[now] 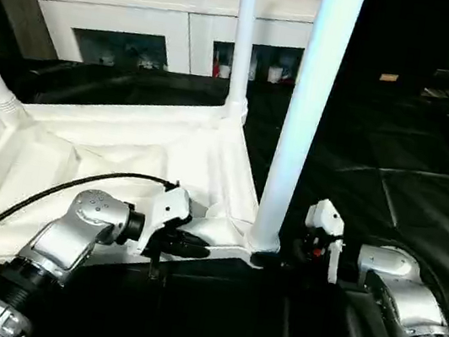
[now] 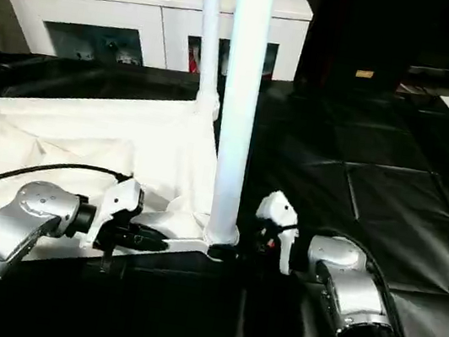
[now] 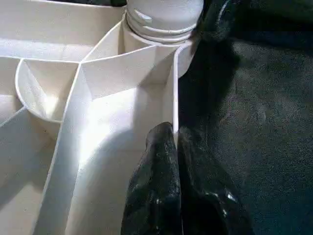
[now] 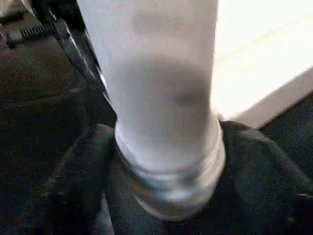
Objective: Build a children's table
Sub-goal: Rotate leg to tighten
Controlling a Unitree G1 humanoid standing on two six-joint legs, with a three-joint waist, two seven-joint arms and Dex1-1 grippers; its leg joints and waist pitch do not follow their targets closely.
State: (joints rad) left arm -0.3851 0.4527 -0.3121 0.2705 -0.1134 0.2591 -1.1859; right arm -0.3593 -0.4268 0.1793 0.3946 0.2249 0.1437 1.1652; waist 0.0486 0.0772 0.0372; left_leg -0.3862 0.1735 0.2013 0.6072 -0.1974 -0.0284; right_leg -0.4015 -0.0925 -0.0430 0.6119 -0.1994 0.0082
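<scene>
The left hand [image 1: 183, 243] had its two black fingers [image 3: 164, 186] pressed together, pinching the thin side wall of the white table top [image 1: 123, 161] at its near edge. The table top lay upside down on the black cover [image 1: 409, 189], ribs facing up.

Just to the right of that hand, at the near right corner of the table top, a long white leg [image 1: 306, 113] stood straight up in its round socket. Its long way ran up and down, and it rose out of the picture.

The right hand [image 2: 233, 251] sat right at the foot of this leg. Its black fingers [image 4: 264, 161] were spread wide, one on each side of the leg's bottom collar, curving around it. I could not tell if they were squeezing it.

So the leg was between both hands, and the right hand was the nearer one. I think that hand needed to turn the leg around its up-and-down line to screw it tight, while the left hand kept the table top from sliding.
</scene>
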